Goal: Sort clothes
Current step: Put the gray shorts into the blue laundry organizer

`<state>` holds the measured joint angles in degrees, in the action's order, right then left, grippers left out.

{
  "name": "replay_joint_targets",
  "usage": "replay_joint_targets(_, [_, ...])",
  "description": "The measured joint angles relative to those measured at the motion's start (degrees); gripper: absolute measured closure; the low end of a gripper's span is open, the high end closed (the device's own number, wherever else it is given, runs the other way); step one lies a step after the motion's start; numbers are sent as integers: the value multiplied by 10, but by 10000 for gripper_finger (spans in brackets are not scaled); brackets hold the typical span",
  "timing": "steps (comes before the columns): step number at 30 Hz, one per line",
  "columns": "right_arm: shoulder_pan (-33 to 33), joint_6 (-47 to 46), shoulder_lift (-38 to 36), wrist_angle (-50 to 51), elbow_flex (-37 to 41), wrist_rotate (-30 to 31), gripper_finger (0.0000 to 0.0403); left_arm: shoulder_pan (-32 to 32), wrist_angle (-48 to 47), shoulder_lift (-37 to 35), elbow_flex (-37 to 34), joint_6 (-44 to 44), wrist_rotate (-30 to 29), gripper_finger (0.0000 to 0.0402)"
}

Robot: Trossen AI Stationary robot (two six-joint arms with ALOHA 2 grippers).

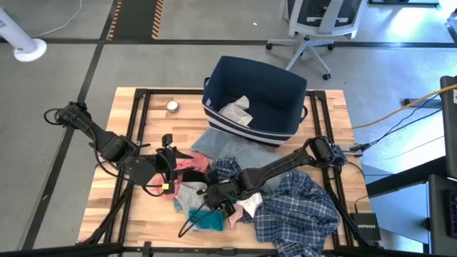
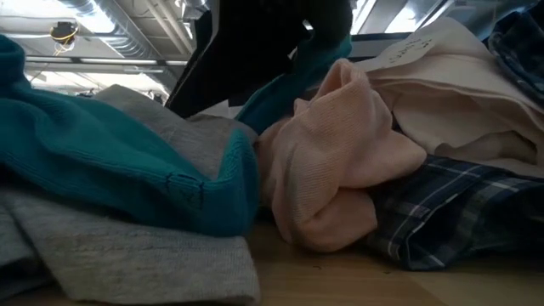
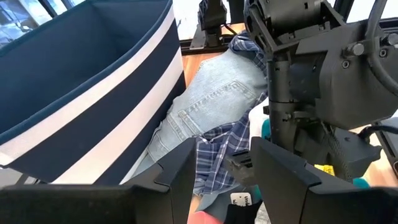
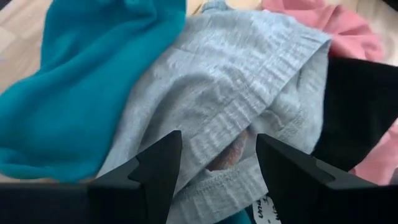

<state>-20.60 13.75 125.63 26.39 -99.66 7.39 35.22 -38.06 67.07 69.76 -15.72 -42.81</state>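
Note:
The clothes lie in a pile on the near half of the table: plaid shirt (image 1: pixel 300 207), light denim (image 1: pixel 228 146), pink piece (image 1: pixel 189 164), teal piece (image 1: pixel 207 220), grey piece (image 1: pixel 187 196), white piece (image 1: pixel 250 207). My left gripper (image 1: pixel 171 168) is open beside the pink piece; its wrist view (image 3: pixel 224 180) looks over denim (image 3: pixel 211 106) and plaid (image 3: pixel 217 143). My right gripper (image 1: pixel 208 200) is open, pointing down over the grey piece (image 4: pixel 236 81), with teal (image 4: pixel 74 93) on one side and black cloth (image 4: pixel 360 106) on the other. My right gripper's open fingers (image 4: pixel 155 168) stand on either side of a hemmed fold of the grey piece (image 4: pixel 230 149), coming from above. I cannot tell whether they touch it.
The navy bin with white stripes (image 1: pixel 243 128) stands at the far middle of the table, upright, with a white piece inside (image 1: pixel 235 111). A small round object (image 1: pixel 172 106) lies at the far left. Black frame rails run along the table's sides.

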Motion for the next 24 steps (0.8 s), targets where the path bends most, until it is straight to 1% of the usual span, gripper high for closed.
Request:
replay_joint_targets(5, [0, -13, 18, -13, -1, 1, 178, 0, 0, 0, 0, -4, 0, 254])
replay_joint_targets(8, [0, -2, 29, -29, 0, 10, 178, 0, 0, 0, 0, -4, 0, 254])
replay_joint_targets(11, [0, 2, 30, -41, 0, 16, 189, 0, 0, 0, 0, -4, 0, 254])
replay_joint_targets(14, [0, 14, 30, -41, -1, 27, 231, 0, -1, 0, 0, -4, 0, 254])
replay_joint_targets(20, [0, 35, 30, -38, -1, 29, 364, 0, -3, 0, 0, -4, 0, 254])
replay_joint_targets(21, [0, 43, 29, -37, -1, 29, 381, 0, -3, 0, 0, -4, 0, 254])
replay_joint_targets(22, [-2, 50, 26, -33, 0, 29, 388, 0, -3, 0, 0, -4, 0, 254])
replay_joint_targets(24, [-6, 61, 13, -23, 0, 39, 383, 0, -3, 0, 0, -4, 0, 254])
